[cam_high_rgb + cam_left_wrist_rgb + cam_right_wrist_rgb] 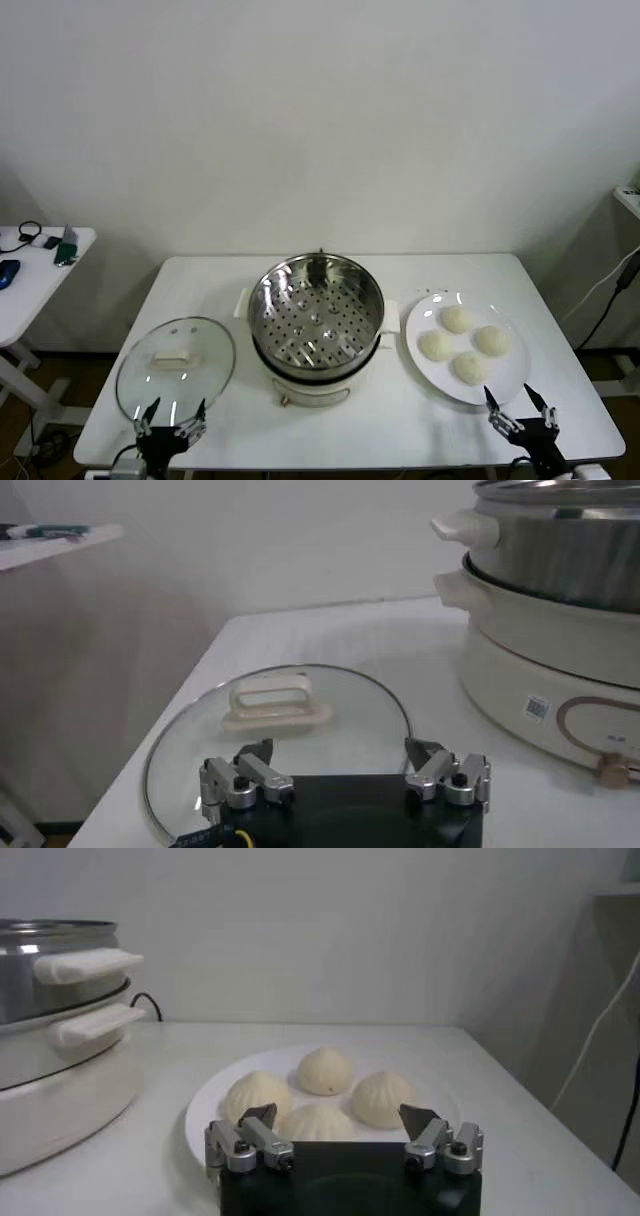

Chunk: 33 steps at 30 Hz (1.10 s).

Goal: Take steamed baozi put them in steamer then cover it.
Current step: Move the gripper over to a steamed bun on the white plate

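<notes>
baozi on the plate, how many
4, all on the white plate right of the steamer: far baozi, left, right, near. None seems hidden.

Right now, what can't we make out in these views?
- Steamer tray: hidden in both wrist views by its own steel wall.
- Steamer front panel: cut off by the left wrist view's edge; label too small.
- Nearest baozi: partly behind the right gripper.
- Side table items: too small, head view.

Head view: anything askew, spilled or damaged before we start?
Nothing stands out. Four buns sit on the plate, the steamer stands upright and uncovered, and the glass lid lies flat on the table beside it.
</notes>
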Motion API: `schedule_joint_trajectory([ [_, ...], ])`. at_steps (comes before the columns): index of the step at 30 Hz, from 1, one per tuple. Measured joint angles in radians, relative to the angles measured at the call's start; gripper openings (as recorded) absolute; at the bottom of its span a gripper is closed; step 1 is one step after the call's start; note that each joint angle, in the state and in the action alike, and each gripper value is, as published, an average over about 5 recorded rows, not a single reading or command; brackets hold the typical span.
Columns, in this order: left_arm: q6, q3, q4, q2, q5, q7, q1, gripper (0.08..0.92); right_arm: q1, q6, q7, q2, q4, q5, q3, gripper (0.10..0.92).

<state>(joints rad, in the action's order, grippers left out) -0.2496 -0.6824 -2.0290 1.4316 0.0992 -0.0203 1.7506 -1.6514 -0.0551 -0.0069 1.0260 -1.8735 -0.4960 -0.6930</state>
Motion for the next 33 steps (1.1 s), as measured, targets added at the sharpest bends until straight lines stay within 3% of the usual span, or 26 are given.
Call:
schedule_joint_trajectory([
  [8,-0.006,0.004,-0.013,-0.003,-0.004,0.0,0.0,0.823,0.286,-0.155,-0.081,-0.17,0.094,0.047,0.12,0.823],
  [19,0.006,0.006,-0.025,-0.004,-0.004,0.003,0.014,0.823,0.939,-0.145,-0.544,-0.469,0.373,0.298,0.674,0.823],
  [26,0.008,0.013,-0.028,0.002,-0.013,0.002,0.017,0.823,1.404,-0.053,-0.82,-0.494,0.563,0.386,1.141,0.823],
  [33,0.008,0.009,-0.034,0.008,-0.02,0.0,0.014,0.823,1.751,-0.019,-0.967,-0.427,0.719,0.382,1.556,0.823],
])
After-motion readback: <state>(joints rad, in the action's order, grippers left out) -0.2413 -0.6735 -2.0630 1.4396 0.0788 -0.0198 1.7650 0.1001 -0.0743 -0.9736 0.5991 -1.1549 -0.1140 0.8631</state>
